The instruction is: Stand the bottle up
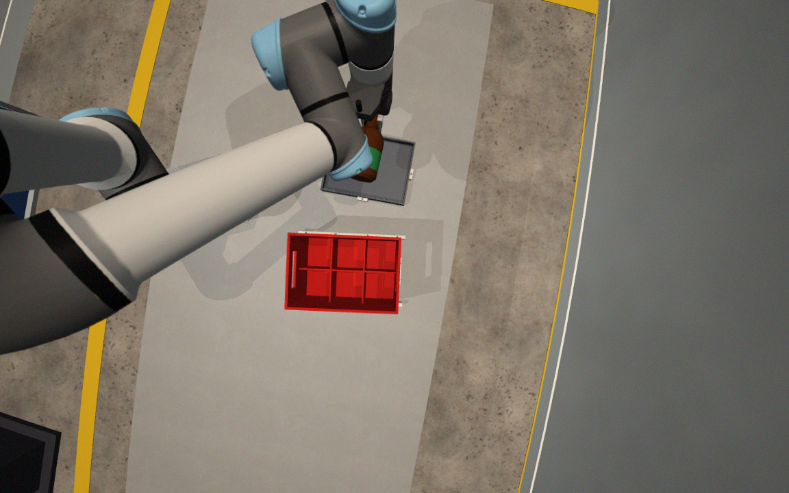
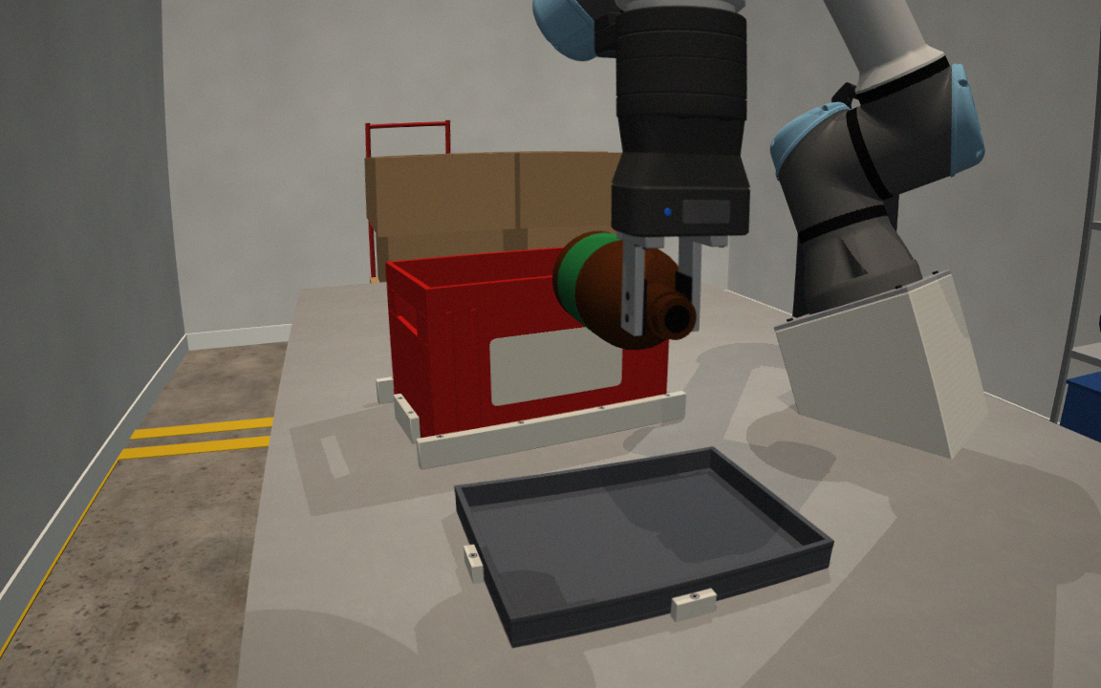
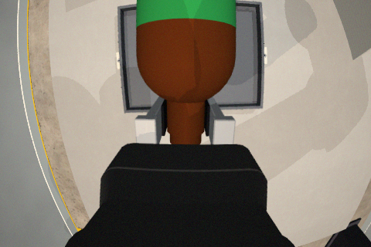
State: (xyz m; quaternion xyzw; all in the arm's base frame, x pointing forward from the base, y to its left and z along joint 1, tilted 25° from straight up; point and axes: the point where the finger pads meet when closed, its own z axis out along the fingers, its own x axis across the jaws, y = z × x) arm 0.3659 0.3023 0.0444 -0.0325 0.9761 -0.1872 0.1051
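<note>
My gripper (image 2: 661, 303) is shut on the neck of a brown bottle (image 2: 615, 287) with a green label band. It holds the bottle lying roughly level, high in the air above the dark grey tray (image 2: 639, 539). In the wrist view the fingers clamp the neck and the bottle (image 3: 185, 36) points away from me, with the tray (image 3: 243, 57) far below. In the overhead view the bottle (image 1: 373, 156) shows over the tray (image 1: 379, 171), partly hidden by my arm. The tray holds nothing.
A red crate (image 2: 520, 337) with several compartments stands behind the tray against white stops (image 2: 537, 427). Small white stops (image 2: 691, 603) sit at the tray's edges. My arm's base (image 2: 879, 368) is at the right. Cardboard boxes (image 2: 494, 201) stand behind the table.
</note>
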